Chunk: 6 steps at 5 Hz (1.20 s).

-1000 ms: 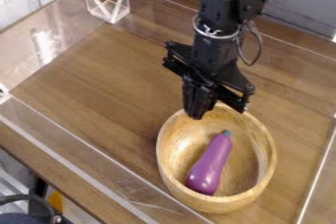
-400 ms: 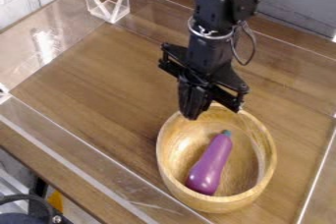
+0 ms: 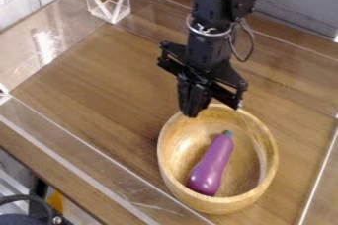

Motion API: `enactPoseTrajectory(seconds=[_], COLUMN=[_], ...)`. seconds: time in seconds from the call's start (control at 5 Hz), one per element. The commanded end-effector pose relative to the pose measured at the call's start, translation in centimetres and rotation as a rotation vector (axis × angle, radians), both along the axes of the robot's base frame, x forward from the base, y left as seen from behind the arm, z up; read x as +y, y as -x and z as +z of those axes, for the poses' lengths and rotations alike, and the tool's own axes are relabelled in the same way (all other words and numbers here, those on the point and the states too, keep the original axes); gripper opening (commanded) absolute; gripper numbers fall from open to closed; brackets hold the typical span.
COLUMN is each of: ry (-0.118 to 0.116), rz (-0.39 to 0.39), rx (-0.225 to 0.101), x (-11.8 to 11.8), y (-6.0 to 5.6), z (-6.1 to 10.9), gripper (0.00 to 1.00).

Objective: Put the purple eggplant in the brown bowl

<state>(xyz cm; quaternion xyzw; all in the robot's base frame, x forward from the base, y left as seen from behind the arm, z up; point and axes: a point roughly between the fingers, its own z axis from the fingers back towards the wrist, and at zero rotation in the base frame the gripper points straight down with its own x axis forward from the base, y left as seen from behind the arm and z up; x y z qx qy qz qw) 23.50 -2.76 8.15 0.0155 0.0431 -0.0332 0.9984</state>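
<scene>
Claw (image 3: 197, 108) closed, empty, above brown bowl (image 3: 175, 166) rim; purple eggplant (image 3: 211, 164) inside. Placement looks done; next, retreat.

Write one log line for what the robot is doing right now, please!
stage: placing done | purple eggplant: lying inside brown bowl | pincer: shut, holding nothing, above the bowl's far rim | left to do: nothing

A clear stand (image 3: 109, 4) (angled) sits on the wooden table (image 3: 93, 81).
</scene>
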Motion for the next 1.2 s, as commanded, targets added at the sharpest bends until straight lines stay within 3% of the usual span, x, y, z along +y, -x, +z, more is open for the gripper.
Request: enactPoseTrajectory(seconds=[0.0, 1.0], ry=[0.006, 0.014], rz=[0.012, 0.042], rx=[-0.045, -0.047], x=[0.29, 1.09], y=[-1.02, -1.62], z=[1.00, 0.66], gripper=[0.00, 0.00])
